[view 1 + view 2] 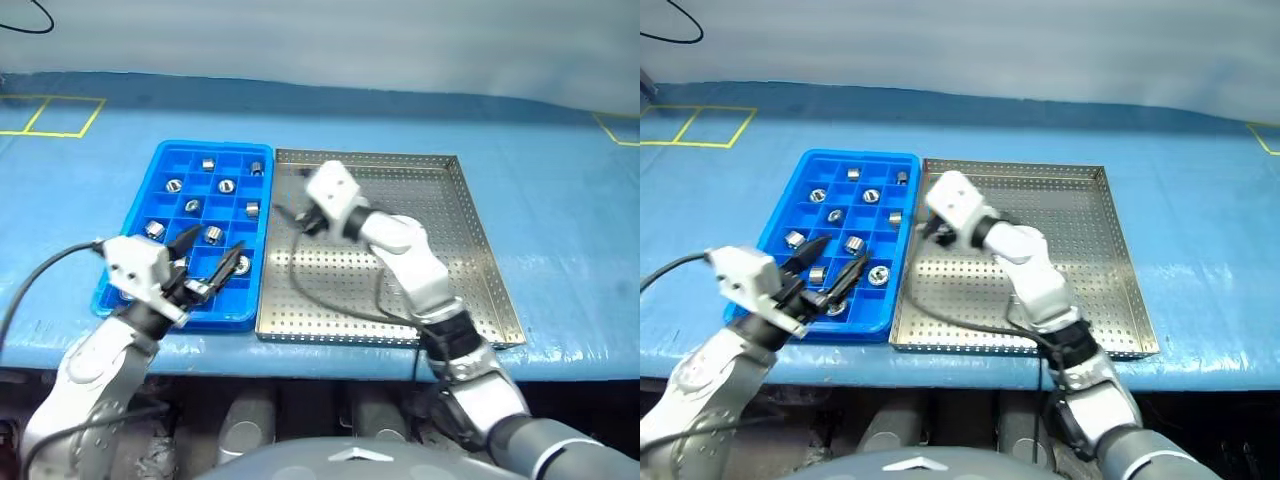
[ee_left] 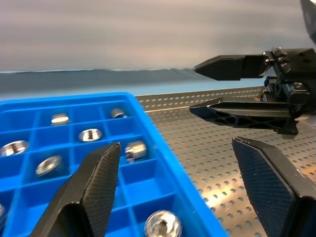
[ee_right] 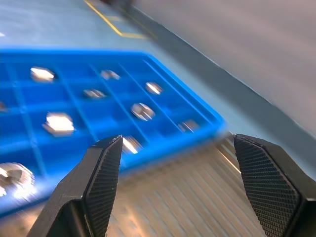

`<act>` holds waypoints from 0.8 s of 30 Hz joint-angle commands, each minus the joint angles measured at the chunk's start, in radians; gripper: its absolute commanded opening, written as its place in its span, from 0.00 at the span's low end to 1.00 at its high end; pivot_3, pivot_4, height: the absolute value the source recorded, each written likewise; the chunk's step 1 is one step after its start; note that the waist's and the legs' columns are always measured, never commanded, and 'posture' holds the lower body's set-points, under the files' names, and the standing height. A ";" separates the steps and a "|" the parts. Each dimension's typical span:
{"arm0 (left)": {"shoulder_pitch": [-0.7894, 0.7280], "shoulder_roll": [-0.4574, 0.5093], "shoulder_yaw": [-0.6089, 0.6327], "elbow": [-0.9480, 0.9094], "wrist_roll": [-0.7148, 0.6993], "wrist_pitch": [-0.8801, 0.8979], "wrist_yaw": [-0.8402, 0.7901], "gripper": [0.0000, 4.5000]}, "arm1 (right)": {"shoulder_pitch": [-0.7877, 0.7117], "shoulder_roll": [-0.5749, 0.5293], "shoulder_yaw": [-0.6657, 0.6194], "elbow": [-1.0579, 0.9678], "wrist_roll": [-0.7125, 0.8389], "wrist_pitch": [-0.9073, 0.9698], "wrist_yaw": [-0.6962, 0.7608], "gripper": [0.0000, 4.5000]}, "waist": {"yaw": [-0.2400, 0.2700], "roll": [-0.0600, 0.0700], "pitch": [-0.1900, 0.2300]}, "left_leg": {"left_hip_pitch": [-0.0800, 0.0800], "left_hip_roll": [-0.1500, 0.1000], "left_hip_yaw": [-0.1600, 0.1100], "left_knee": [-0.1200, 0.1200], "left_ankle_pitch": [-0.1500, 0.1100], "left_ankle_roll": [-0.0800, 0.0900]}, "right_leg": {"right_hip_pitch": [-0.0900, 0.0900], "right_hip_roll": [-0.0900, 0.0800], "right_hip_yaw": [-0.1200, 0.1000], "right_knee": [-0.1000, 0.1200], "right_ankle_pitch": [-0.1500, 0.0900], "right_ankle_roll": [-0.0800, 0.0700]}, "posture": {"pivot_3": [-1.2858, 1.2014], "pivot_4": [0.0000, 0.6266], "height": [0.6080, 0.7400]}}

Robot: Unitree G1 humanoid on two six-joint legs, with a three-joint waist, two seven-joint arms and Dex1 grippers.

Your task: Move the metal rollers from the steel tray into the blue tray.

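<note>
The blue tray (image 1: 200,146) lies on the left with several metal rollers (image 1: 226,186) resting singly in its compartments. Right beside it sits the steel tray (image 1: 440,250), its perforated floor showing around my right arm. My left gripper (image 1: 215,245) hovers open over the blue tray's near compartments with nothing between its fingers (image 2: 94,187). My right gripper (image 1: 287,216) is over the steel tray's left side, pointing toward the blue tray, and is open with nothing in it. Across the blue tray's rim, the left wrist view shows the right gripper (image 2: 193,89) with its two fingers spread.
Both trays rest on a blue-covered table (image 1: 560,230) whose front edge runs just below them. A black cable (image 1: 320,300) from my right wrist hangs over the steel tray's near half. Yellow tape marks (image 1: 55,115) lie at the far left and far right.
</note>
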 commanded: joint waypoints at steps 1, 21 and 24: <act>-0.085 -0.005 -0.094 0.073 0.052 -0.018 -0.031 0.88 | 0.068 -0.088 -0.072 -0.091 -0.022 0.060 -0.018 0.84 | -0.021 0.001 0.000 | 0.000 0.000 0.001 0.000 0.000 0.000 | 0.000 0.000 0.000 0.000 0.000 0.000 | 0.48 0.24 1.00; -0.225 -0.081 -0.274 0.291 0.231 -0.089 -0.081 0.88 | 0.334 -0.184 -0.132 -0.298 0.109 0.129 0.010 0.84 | -0.155 0.002 0.000 | 0.001 0.002 0.010 0.003 -0.003 0.006 | -0.002 0.002 0.013 0.000 0.003 0.018 | 0.43 0.24 1.00; -0.231 -0.077 -0.271 0.290 0.239 -0.089 -0.083 0.88 | 0.333 -0.194 -0.130 -0.299 0.120 0.123 0.022 0.84 | -0.154 0.002 0.000 | 0.001 0.002 0.010 0.003 -0.003 0.006 | -0.002 0.002 0.013 0.000 0.003 0.018 | 0.43 0.24 1.00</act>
